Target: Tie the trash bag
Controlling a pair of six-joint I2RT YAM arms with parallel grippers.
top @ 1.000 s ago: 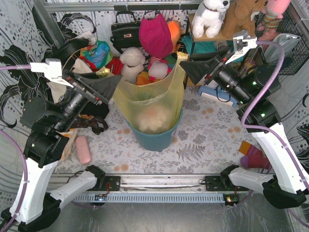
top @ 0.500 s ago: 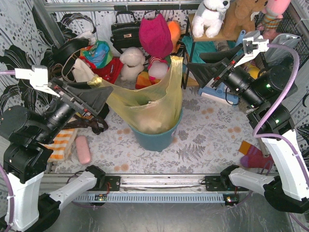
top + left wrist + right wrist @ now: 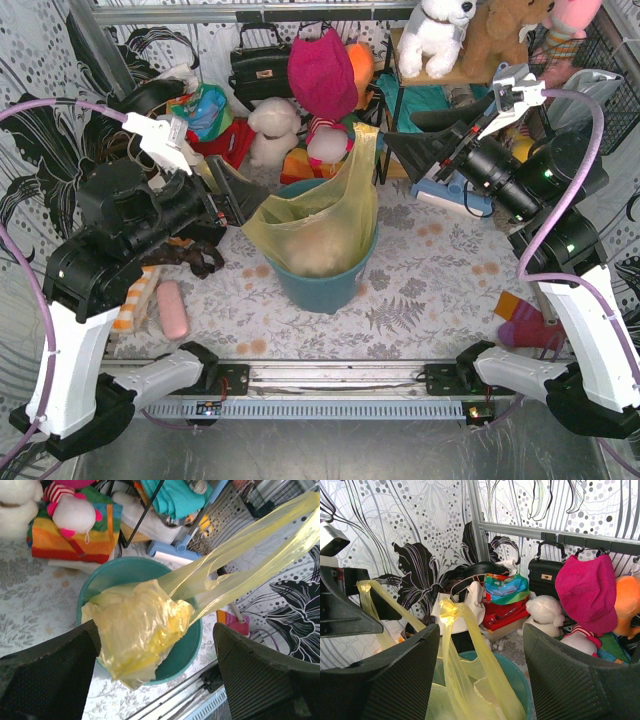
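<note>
Since the earlier frames, the left arm has swung inward toward the bin. The left gripper [image 3: 245, 203] now sits just beside the left rim of the trash bag [image 3: 315, 215]. The bag's left handle, which was stretched far out to the left half a second ago, still reaches up to the left gripper. The right gripper [image 3: 398, 140] has barely shifted.

Trash bag: it sits inside the teal bin [image 3: 320, 285] at the centre of the table [image 3: 420, 290], with its plastic folded out over the rim. Pale crumpled contents show through the plastic. The right handle stands upright at the far right of the bag, its tip just beside the right gripper.

Left gripper: in the left wrist view the jaws stand wide apart. A bunched mass of yellow plastic lies between them and rests against one finger [image 3: 55, 675]. Two thin strands run from this mass out through the upper right corner of that view.

Right gripper: in the right wrist view the jaws stand wide apart. A twisted strand of the bag rises between them, and neither finger [image 3: 385, 680] presses on it. A second strand leads away toward the left gripper.

Behind the bin: a magenta hat [image 3: 322, 75], a black handbag [image 3: 258, 65] and a white plush toy [image 3: 275, 130].
</note>
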